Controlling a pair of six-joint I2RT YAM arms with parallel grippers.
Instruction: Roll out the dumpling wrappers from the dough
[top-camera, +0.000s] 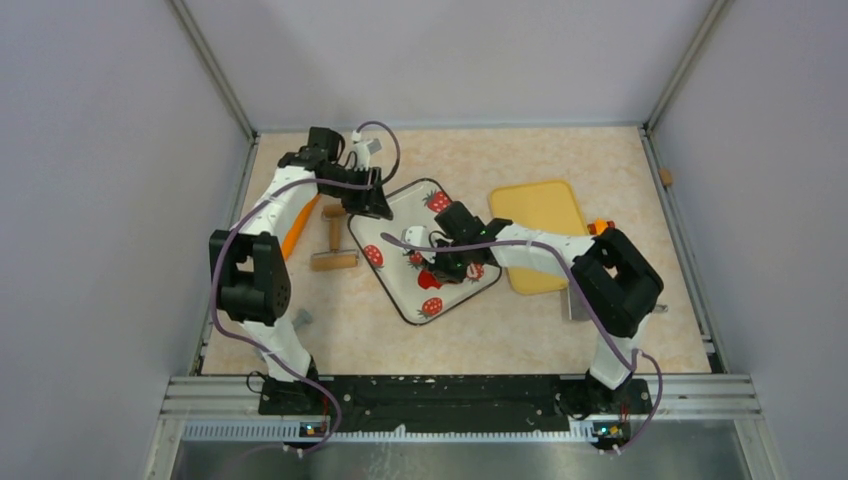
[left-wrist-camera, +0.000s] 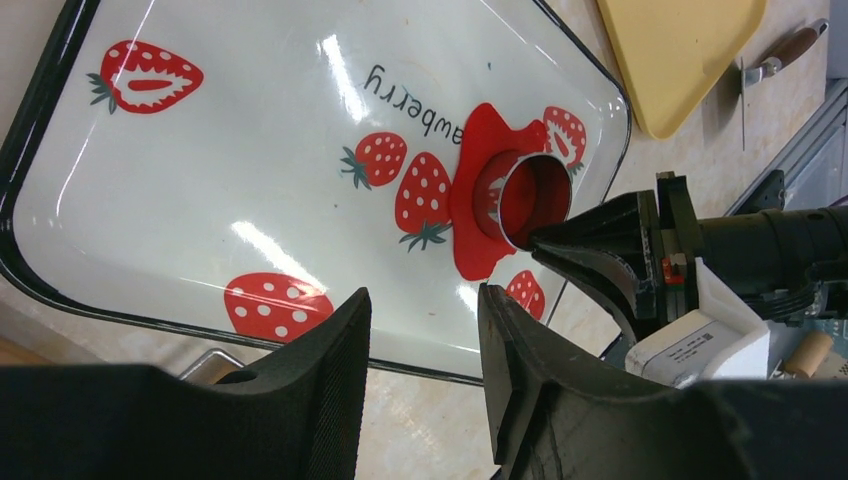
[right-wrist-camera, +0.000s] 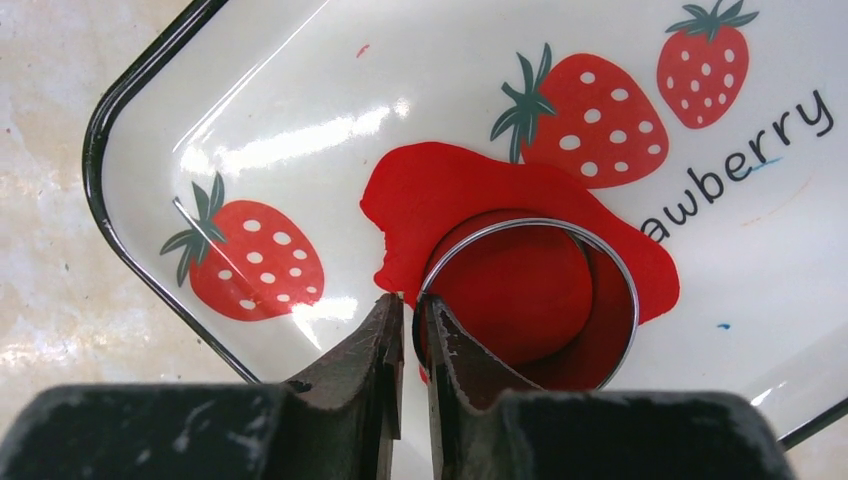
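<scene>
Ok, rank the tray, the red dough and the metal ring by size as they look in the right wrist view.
1. tray, cut off by the frame
2. dough
3. metal ring, standing on the dough

The right gripper (right-wrist-camera: 410, 305) and its arm reach across the right side of the tray (left-wrist-camera: 200, 150). Its fingers sit astride the near wall of the metal ring (right-wrist-camera: 530, 300), which stands on the dough (right-wrist-camera: 450, 190), so that part is blocked. The left gripper (left-wrist-camera: 420, 300), jaws apart and empty, hangs over the tray's far left edge. Between them the tray's white middle lies bare. A rolling pin (top-camera: 333, 243) crowds the table just left of the tray, and a yellow board (top-camera: 535, 205) lies just right, partly under the right arm. Bare tabletop (top-camera: 450, 345) runs between the tray and the arm bases
</scene>
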